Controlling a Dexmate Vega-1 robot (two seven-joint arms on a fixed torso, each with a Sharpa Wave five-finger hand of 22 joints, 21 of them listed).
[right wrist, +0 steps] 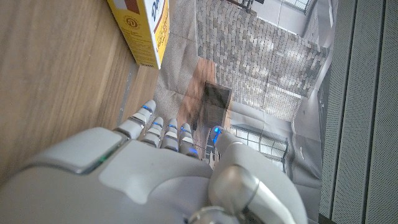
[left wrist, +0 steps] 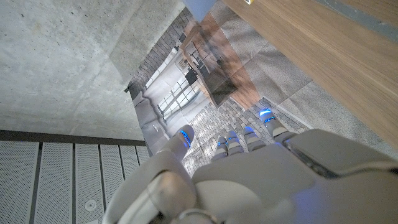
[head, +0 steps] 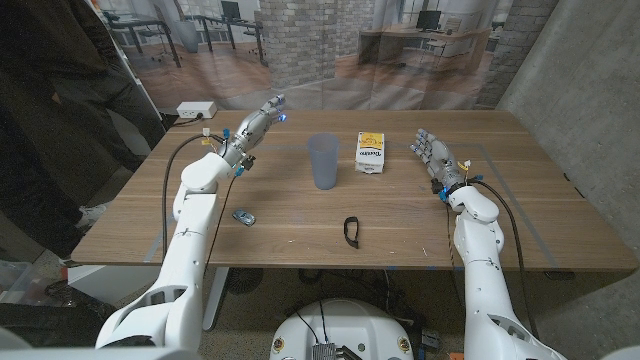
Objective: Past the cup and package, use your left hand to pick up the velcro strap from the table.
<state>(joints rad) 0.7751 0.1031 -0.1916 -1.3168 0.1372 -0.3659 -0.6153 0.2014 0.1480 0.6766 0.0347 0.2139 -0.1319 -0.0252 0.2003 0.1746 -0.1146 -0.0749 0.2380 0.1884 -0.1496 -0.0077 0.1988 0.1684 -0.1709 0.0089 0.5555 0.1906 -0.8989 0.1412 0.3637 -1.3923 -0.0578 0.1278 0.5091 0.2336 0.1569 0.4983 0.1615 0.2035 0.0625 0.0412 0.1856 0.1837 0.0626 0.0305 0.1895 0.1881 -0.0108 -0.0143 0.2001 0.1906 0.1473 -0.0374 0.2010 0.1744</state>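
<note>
Left hand (head: 253,127) raised, empty; right hand (head: 432,156) likewise

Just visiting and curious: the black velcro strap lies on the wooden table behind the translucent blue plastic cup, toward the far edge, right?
Not quite. The head view shows the black velcro strap on the wooden table in front of the translucent blue plastic cup, toward the near edge.

The cup (head: 323,161) and package (head: 371,153) stand side by side mid-table, a narrow gap between them. Bare wood surrounds the strap (head: 351,231) nearer the front edge; a small blue thing (head: 243,216) lies well to its left.
</note>
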